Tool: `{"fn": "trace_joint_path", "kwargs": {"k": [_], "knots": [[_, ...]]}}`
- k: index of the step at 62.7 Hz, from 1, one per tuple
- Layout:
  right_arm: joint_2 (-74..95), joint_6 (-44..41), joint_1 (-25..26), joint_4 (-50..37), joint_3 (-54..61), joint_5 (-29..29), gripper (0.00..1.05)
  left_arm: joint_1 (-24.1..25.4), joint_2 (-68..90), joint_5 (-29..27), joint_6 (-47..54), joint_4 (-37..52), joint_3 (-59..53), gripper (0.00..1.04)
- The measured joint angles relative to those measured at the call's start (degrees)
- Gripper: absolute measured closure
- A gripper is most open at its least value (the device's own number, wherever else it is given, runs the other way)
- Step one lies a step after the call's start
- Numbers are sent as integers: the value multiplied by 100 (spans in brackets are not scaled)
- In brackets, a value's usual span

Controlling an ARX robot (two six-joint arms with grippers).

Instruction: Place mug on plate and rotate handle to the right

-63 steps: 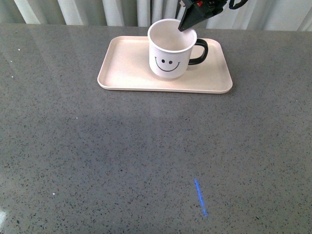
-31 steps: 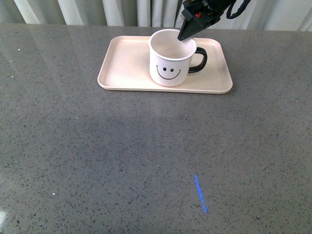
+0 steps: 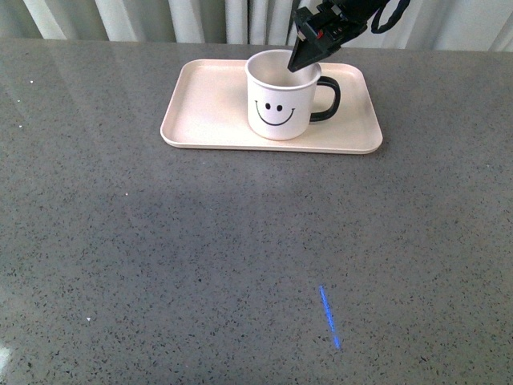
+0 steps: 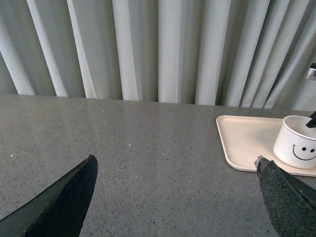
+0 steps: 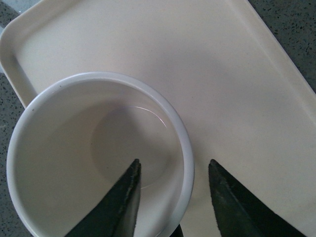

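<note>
Lowered a touch since a second ago, the mug now stands on the plate, handle pointing right, as my right gripper straddles its rim with jaws parted, no longer lifting, and my left gripper idles open well apart.

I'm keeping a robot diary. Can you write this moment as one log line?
mug: on plate | handle: points right | right gripper: open, fingers astride rim | left gripper: open, away
</note>
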State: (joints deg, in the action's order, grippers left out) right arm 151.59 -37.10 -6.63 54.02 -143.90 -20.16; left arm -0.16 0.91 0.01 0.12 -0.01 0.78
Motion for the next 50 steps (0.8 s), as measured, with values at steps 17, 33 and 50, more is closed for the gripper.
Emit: {"fn": "trace_joint_path", "kwargs": {"k": [17,33,50], "knots": [[-293,-13,-28,-396,352,-254,10,0,0,0,0,0,0,9],[-1434,140,-15,-1366,1388,-636,9,0,0,0,0,0,0,9],[-3856,2319,-57,-6972,5764,2044,33,0,0,0,0,0,0,9]]}}
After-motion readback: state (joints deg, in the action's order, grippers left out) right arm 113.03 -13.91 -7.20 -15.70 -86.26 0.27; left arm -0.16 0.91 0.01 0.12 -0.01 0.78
